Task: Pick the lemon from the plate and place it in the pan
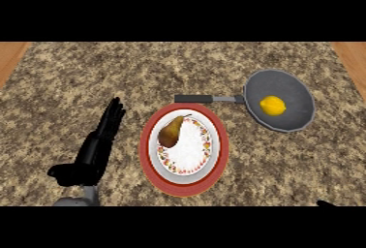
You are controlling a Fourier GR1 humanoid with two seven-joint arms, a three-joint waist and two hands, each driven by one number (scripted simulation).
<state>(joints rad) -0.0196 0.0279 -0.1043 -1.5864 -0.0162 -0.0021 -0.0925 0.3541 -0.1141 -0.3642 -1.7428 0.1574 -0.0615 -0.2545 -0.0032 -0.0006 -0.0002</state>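
The granite counter [85,72] carries a grey frying pan [295,86], handle toward the red-rimmed plate [218,145] lying well left of it. The lemon [272,105] already sits inside the pan; a brown pear [170,132] lies on the plate. Left of the plate, the left hand [100,140] rests open, fingers straight, holding nothing. The right hand [327,204] barely shows, fingers untellable. Best now: pull clear without nudging the pan.

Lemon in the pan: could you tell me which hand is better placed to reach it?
Probably the right hand: lemon and pan lie on its side; the plate separates the left hand.
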